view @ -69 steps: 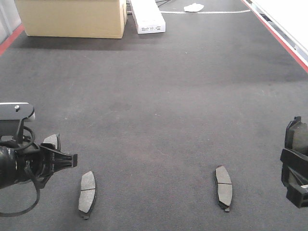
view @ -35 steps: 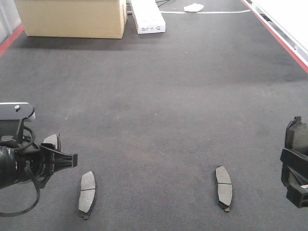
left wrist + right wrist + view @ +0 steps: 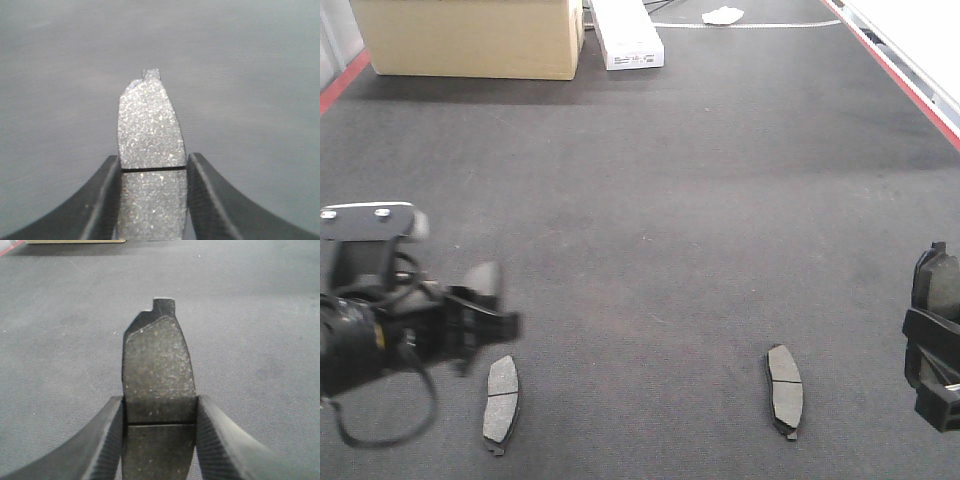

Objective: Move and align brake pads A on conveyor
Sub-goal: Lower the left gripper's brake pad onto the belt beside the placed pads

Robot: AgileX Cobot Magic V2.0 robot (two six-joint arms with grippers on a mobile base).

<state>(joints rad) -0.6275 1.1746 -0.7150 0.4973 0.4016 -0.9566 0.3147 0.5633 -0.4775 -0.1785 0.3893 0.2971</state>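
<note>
My left claw (image 3: 152, 200) pinched one brake pad (image 3: 149, 130) at its groove, above the conveyor (image 3: 670, 200) near its left edge. My right claw (image 3: 159, 440) pinched another pad (image 3: 157, 375) the same way, near the right edge. Two more pads (image 3: 501, 398) (image 3: 784, 377) lay flat on the belt between my claws, near its front edge.
</note>
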